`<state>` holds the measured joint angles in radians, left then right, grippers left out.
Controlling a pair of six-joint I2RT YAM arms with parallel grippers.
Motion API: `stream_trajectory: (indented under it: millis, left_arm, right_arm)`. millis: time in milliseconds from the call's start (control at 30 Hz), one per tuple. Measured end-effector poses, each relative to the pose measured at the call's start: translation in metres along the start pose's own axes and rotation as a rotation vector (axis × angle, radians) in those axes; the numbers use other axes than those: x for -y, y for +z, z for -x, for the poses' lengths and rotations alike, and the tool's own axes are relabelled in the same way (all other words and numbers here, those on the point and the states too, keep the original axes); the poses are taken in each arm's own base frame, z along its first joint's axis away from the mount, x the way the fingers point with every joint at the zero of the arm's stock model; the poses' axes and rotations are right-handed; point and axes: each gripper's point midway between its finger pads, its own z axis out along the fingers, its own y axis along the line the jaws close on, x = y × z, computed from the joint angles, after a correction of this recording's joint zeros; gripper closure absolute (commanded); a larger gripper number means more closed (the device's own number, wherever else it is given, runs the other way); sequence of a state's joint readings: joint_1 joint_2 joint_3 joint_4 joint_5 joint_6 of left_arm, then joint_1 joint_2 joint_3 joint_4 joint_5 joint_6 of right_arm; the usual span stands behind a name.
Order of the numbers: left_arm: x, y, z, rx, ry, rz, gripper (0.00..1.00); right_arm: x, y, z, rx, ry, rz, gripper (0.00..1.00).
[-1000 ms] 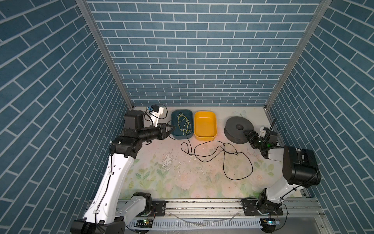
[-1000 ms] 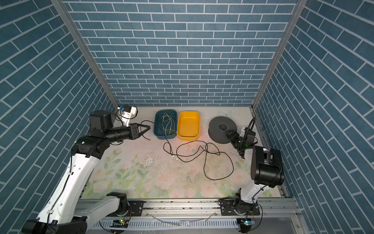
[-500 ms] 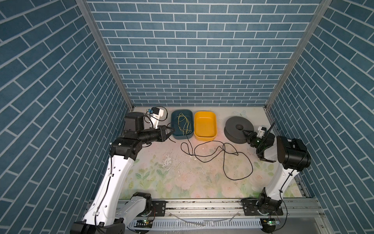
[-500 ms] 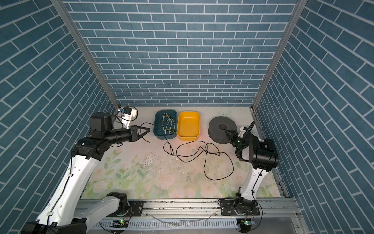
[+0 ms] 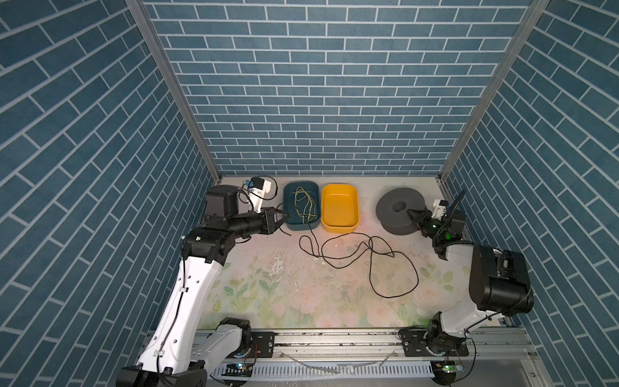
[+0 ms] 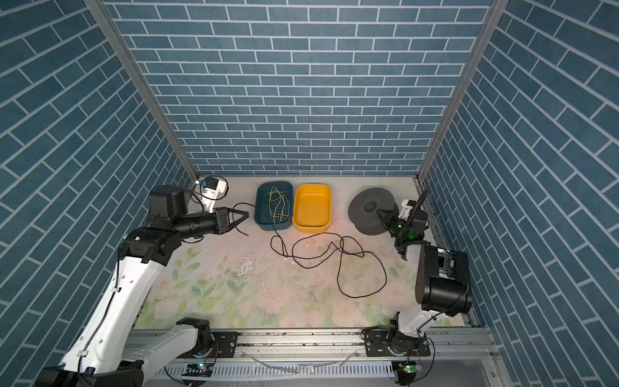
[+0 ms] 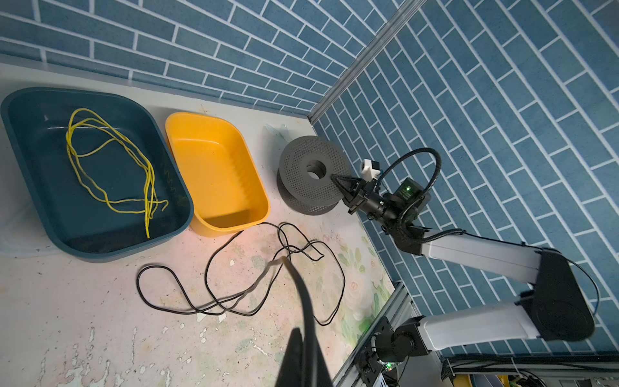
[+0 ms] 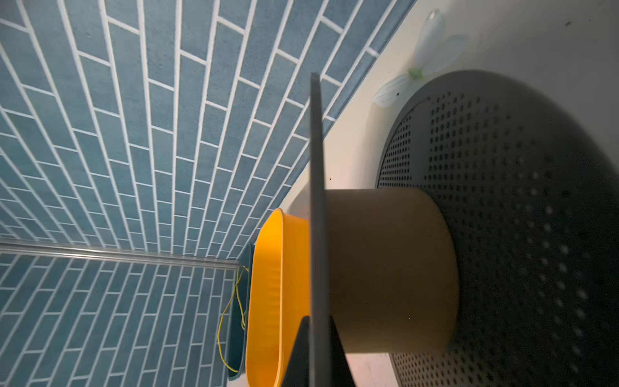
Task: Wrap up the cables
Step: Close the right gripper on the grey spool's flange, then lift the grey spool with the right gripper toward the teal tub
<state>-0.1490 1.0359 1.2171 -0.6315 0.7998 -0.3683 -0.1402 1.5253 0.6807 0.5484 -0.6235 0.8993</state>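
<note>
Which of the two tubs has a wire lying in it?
The dark blue tub, holding the yellow-green wire; the yellow tub beside it holds nothing.

Two trays stand side by side at the back of the surface (image 5: 268, 291). The left tray (image 5: 299, 227) has a thin wire (image 7: 149, 197) lying in it, and the right tray (image 5: 338, 229) touches its right side. The spool (image 5: 388, 214) stands further right, apart from them, near the right wall. The cable (image 5: 369, 264) lies in loose loops in front of the trays and spool. One strand leads up to the left end effector (image 5: 284, 215), just left of the left tray, which seems to hold it. The right end effector (image 5: 411, 213) sits on the spool's right edge.
</note>
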Motion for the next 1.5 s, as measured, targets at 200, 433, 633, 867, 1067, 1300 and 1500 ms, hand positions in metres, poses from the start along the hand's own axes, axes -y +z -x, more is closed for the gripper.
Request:
stream_trajectory:
  millis: [200,433,633,867,1067,1300,1500]
  left_arm:
    - [0.002,0.001,0.006,0.017,-0.002,-0.012,1.00]
    - [0.003,0.005,0.014,0.040,-0.006,-0.029,1.00]
    - [-0.002,0.007,0.015,0.041,-0.018,-0.013,1.00]
    - [-0.018,0.016,0.021,0.044,-0.048,0.044,1.00]
    - [-0.019,0.019,0.047,0.078,-0.053,0.068,1.00]
    - [-0.020,0.022,0.083,0.156,-0.049,0.092,1.00]
    - [-0.026,0.034,0.114,0.209,-0.083,0.095,1.00]
  right_arm:
    - [-0.042,-0.036,0.003,-0.003,-0.160,-0.105,1.00]
    - [-0.083,-0.064,-0.044,-0.114,-0.327,-0.185,1.00]
    - [-0.120,-0.094,-0.077,-0.195,-0.475,-0.206,1.00]
    - [-0.164,-0.113,-0.100,-0.218,-0.602,-0.157,1.00]
    - [-0.187,-0.109,-0.149,-0.320,-0.722,-0.119,1.00]
    - [-0.222,-0.097,-0.215,-0.411,-0.888,-0.073,1.00]
    - [-0.242,-0.084,-0.270,-0.457,-0.998,-0.035,1.00]
